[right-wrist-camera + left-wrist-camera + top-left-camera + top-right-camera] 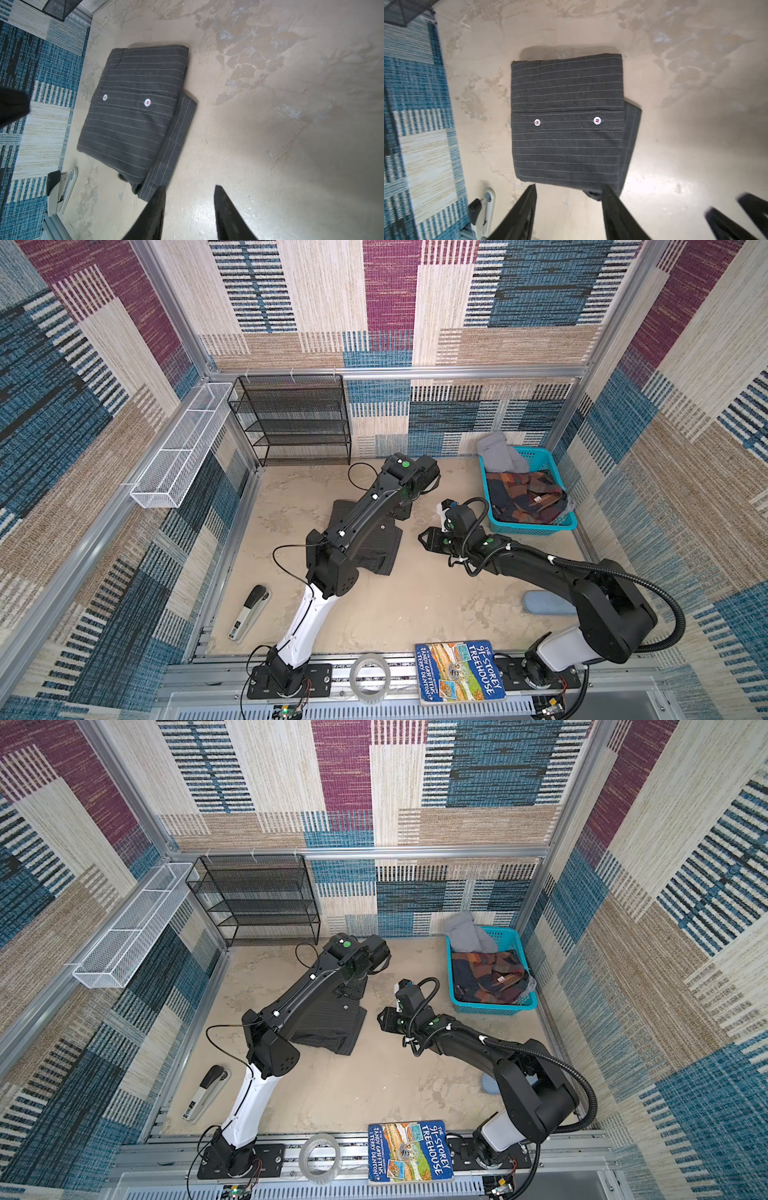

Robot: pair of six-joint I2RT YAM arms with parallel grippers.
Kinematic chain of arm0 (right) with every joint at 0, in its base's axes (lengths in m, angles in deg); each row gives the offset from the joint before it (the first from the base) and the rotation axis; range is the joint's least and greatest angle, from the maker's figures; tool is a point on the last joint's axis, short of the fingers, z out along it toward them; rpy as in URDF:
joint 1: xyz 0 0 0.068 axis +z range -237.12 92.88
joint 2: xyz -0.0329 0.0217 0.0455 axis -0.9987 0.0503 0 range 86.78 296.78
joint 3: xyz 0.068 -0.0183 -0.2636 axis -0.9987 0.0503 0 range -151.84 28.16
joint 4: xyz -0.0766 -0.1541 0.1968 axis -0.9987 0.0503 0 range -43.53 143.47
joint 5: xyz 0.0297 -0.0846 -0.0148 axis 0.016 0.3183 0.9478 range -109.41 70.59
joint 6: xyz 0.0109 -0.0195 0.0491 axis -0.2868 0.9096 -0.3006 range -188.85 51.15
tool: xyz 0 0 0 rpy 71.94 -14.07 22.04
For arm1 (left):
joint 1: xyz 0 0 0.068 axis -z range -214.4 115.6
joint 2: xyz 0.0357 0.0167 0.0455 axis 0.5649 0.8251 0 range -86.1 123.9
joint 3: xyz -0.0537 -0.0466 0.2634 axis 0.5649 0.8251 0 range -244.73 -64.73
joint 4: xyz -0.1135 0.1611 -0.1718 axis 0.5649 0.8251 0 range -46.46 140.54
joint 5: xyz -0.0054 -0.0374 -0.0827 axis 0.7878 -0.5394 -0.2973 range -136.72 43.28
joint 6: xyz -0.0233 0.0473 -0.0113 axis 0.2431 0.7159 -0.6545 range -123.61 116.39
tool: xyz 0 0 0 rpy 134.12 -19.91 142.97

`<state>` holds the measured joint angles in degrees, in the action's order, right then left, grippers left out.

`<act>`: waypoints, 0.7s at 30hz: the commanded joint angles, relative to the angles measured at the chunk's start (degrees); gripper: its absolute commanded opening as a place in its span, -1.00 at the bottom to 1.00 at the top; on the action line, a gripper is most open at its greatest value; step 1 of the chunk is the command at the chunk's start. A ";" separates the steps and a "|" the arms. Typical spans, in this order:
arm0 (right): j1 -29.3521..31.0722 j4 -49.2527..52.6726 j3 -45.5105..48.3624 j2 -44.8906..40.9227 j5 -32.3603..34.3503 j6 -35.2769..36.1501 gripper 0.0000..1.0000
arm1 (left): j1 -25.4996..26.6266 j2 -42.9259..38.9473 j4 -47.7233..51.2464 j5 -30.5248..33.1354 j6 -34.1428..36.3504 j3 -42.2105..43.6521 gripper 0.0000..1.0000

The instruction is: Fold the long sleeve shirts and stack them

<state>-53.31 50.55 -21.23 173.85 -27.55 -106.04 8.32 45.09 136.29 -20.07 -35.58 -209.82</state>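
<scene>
Noting risks first. Shirt (pixel 566 116) lies folded into a neat rectangle, buttons up, about mid-worktop (pixel 374 614), well apart from the basket (pixel 532 527) at the far right. One under layer, a hem strip (pixel 176 141), sticks out past the top panel along one side and at one corner.

Risk 1: a finger snags that loose hem if it comes down there and drags the fold open. Cause: both pincers hover near the shirt, though well above the worktop. In the left wrist view one finger (pixel 612 207) overlaps the corner cloth; in the right wrist view one finger (pixel 154 209) ends just beside the hem. Mere overlap, not contact.

Risk 2: the next shirt laid on top sits crooked, the fold likely being thicker on the hem side. Judgement only.

Risk 3: the left arm lies across the shirt in both top views, well above it. A low sideways swing could brush the fold.

Left pincer (pixel 571 209): jaws apart, moderate gap, nothing between them, no cloth gripped.

Right pincer (pixel 190 214): jaws apart, similar gap, bare worktop between, holds nothing.
</scene>
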 commanded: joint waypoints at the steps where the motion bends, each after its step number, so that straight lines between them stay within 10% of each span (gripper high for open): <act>1: 0.04 -1.79 -1.78 1.27 0.33 -0.88 -0.16 | -0.07 -3.83 8.50 -4.05 -1.46 0.11 0.10; 9: 3.98 2.63 -12.70 10.21 -2.16 -1.39 -0.05 | -10.39 -20.28 -9.86 -7.77 2.75 31.37 -0.29; 21: 10.14 1.91 -14.49 16.04 -3.02 -12.10 0.02 | -29.25 -31.02 -42.46 -27.47 3.23 66.48 -0.19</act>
<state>-43.54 53.21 -35.10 189.08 -30.78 -114.96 -19.65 13.33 103.81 -40.74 -33.32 -145.61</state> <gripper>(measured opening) 0.510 0.407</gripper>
